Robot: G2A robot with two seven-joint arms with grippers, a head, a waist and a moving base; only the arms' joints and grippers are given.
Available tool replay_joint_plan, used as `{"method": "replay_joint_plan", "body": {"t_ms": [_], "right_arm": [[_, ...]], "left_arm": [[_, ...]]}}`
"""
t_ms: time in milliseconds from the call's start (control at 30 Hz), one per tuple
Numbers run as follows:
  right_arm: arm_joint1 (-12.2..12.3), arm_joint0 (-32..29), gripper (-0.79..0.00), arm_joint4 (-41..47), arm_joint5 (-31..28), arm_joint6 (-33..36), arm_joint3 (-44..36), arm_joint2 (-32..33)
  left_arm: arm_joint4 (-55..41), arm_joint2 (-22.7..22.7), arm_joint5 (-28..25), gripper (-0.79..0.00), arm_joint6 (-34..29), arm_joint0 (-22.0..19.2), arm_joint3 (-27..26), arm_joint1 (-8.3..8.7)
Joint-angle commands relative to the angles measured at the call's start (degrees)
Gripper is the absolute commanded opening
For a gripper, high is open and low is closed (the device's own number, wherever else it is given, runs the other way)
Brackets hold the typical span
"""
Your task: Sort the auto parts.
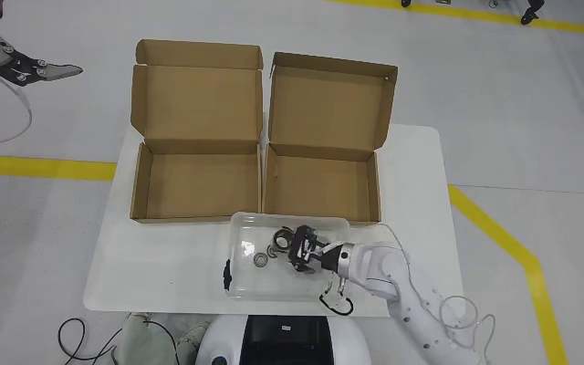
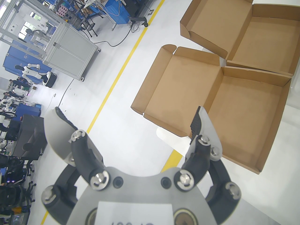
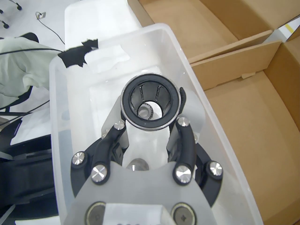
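Observation:
My right gripper (image 3: 150, 108) is shut on a cylindrical linear bearing (image 3: 150, 103) with a black end ring, held upright above the clear plastic bin (image 3: 54, 90). Through its bore a small ring-shaped part (image 3: 145, 111) shows on the bin floor. From above, the right gripper (image 1: 304, 248) hangs over the bin (image 1: 239, 285), where a few metal rings (image 1: 270, 252) lie. My left gripper (image 2: 127, 120) is open and holds nothing, high over the floor beside the table; it appears at the far left edge of the top view (image 1: 41, 69).
Two open cardboard boxes stand side by side behind the bin, the left box (image 1: 196, 182) and the right box (image 1: 319, 187), both with nothing inside. A strip of black tape (image 3: 75, 56) hangs on the bin rim. A pale cloth (image 3: 16, 61) lies beyond the table edge.

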Motion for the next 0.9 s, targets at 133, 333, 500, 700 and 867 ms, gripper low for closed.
{"method": "replay_joint_plan", "body": {"t_ms": [133,333,500,700,867], "right_arm": [[0.5,0.0,-0.785,1.6,-3.4,-8.4,0.2,1.8],[0.9,0.6,-0.785,3.6,-6.0,-15.1,0.1,3.4],[1.0,2.1,-0.785,5.5,-7.5,-17.9,-0.7,4.6],[1.2,3.9,-0.785,7.4,-8.3,-17.1,-2.2,5.0],[1.2,5.0,-0.785,9.0,-7.9,-17.2,-3.6,5.1]], "left_arm": [[0.0,0.0,0.0,0.000,0.0,0.0,0.0,0.00],[0.0,0.0,0.0,0.000,0.0,0.0,0.0,0.00],[0.0,0.0,0.0,0.000,0.0,0.0,0.0,0.00],[0.0,0.0,0.0,0.000,0.0,0.0,0.0,0.00],[0.0,0.0,0.0,0.000,0.0,0.0,0.0,0.00]]}}
